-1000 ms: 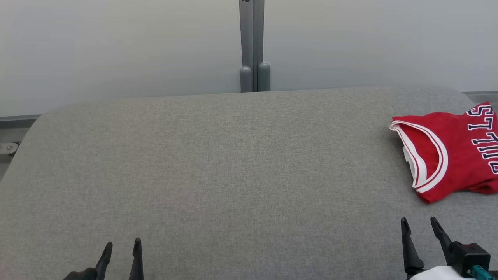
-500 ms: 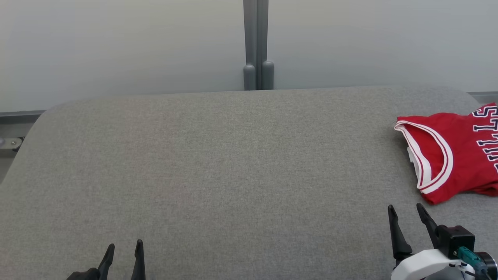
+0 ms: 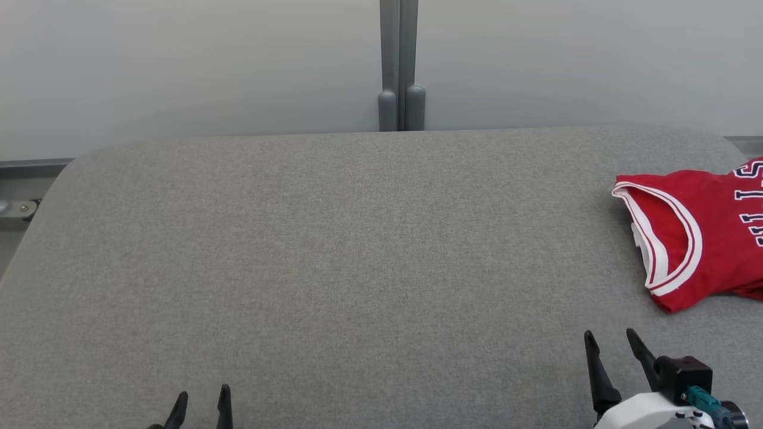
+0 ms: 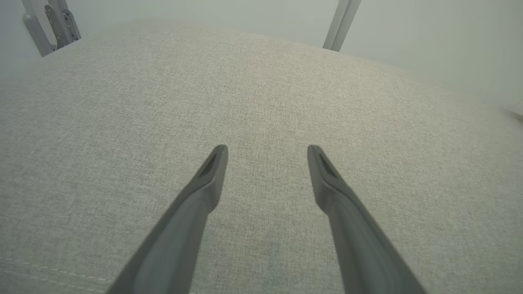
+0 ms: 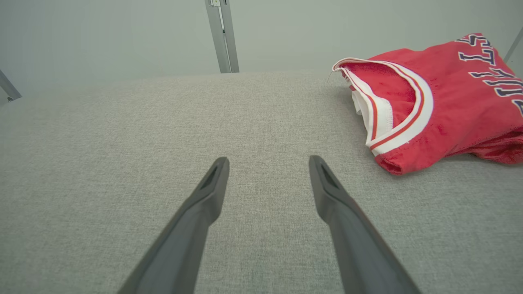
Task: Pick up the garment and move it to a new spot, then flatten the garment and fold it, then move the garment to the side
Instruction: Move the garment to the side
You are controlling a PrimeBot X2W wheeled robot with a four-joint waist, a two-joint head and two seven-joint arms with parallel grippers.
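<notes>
Garment (image 3: 697,232), a red jersey with white trim and dark letters, lay on the grey padded table (image 3: 357,238). It was ahead of your right gripper (image 3: 610,333) and to its right, near but not touching. This gripper's 2 jaws stood wide apart and held nothing. Your left gripper (image 3: 203,391) was also wide and empty, with the garment well apart on its right.
</notes>
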